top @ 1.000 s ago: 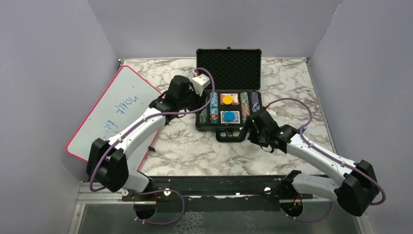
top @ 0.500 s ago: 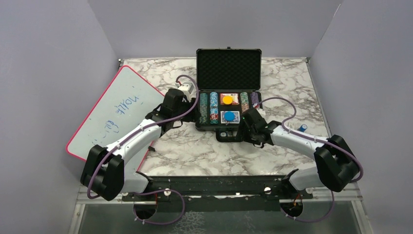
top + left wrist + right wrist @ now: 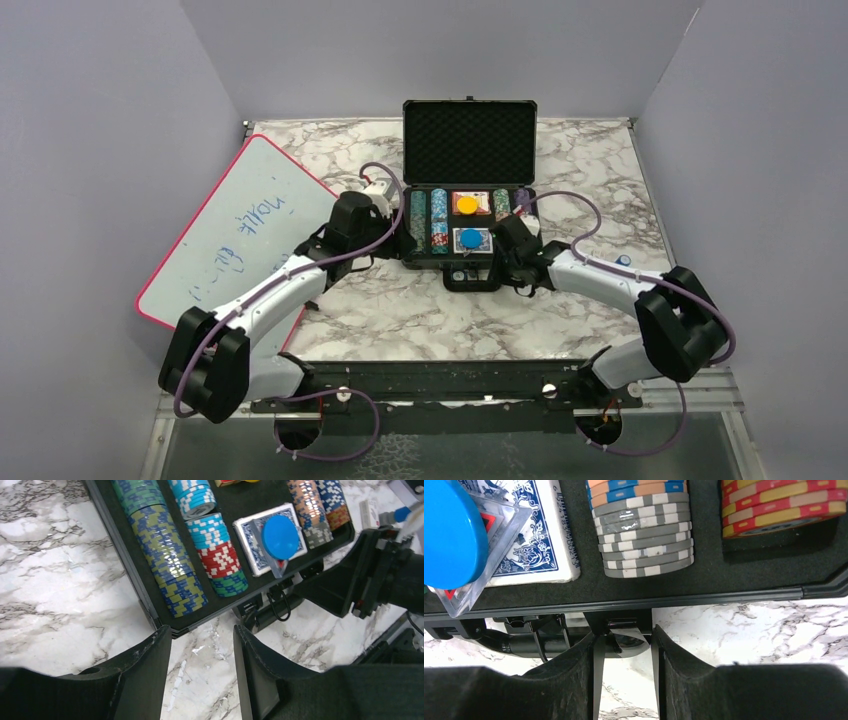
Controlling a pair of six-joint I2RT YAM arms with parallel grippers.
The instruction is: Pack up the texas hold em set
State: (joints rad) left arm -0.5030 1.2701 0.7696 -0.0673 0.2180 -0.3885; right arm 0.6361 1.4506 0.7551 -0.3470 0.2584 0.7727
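The black briefcase (image 3: 468, 140) lies open mid-table with its foam lid upright. Its tray holds rows of poker chips (image 3: 438, 220), a red deck with a yellow button (image 3: 467, 204) and a blue deck (image 3: 541, 545) under a blue button (image 3: 469, 238). My left gripper (image 3: 202, 632) is open over bare marble, just in front of the case's front left edge (image 3: 145, 600). My right gripper (image 3: 625, 634) is at the front rim (image 3: 724, 596). Its fingers press both sides of the black latch (image 3: 619, 622) beside the handle (image 3: 524, 642).
A red-edged whiteboard (image 3: 235, 225) with blue writing lies at the left, under my left arm. A small blue-capped object (image 3: 622, 261) rests on the marble at the right. Grey walls close in three sides. My right arm (image 3: 370, 575) fills the right of the left wrist view.
Both arms have drawn in to the case's front edge. The left gripper dropped from the case's left side to its front corner. The right jaws narrowed onto the latch.
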